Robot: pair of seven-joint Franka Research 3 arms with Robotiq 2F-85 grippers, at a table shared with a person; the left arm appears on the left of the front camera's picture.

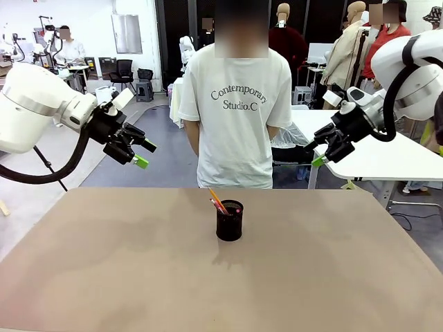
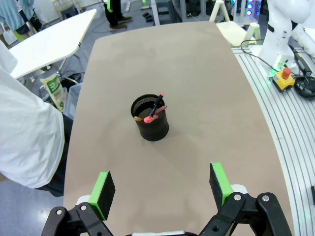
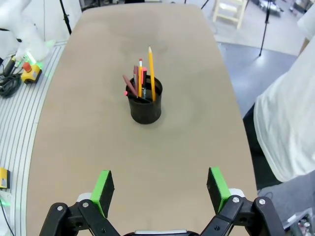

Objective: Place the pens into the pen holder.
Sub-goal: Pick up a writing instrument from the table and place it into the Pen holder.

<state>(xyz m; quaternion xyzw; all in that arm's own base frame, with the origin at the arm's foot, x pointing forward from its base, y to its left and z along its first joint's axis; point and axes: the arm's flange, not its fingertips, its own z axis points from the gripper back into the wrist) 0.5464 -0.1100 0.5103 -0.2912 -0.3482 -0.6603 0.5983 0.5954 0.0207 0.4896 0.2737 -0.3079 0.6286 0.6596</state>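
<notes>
Near the middle of the brown surface, somewhat toward its far edge, stands the black mesh pen holder, upright, with the pens inside it. Across that far edge a person stands in a white T-shirt printed "Contemporary Studio.C" in dark letters; no other writing can be read.

From the front, the yellow-orange pencil leans out of the cup toward the far left, and a pink-red tip shows at the rim. The right wrist view gives the contents most plainly: the pencil rises highest, with a dark red-brown pen and pink-red ends beside it, all leaning inside the holder. The left wrist view looks down into the holder and shows a black pen with a pink-red end resting against the rim, the pencil only as a short orange stub at the mesh wall.

The left end effector hangs in the air above the left far corner of the surface, released, its green pads apart and nothing between them; its wrist view shows the fingers spread wide with the holder well beyond them. The right end effector hangs above the right far corner, likewise released and empty, its fingers wide apart in its own view.

The left wrist view also takes in a yellow box with a red button off the surface's edge, and the right wrist view shows a similar box beside the other arm's base.
</notes>
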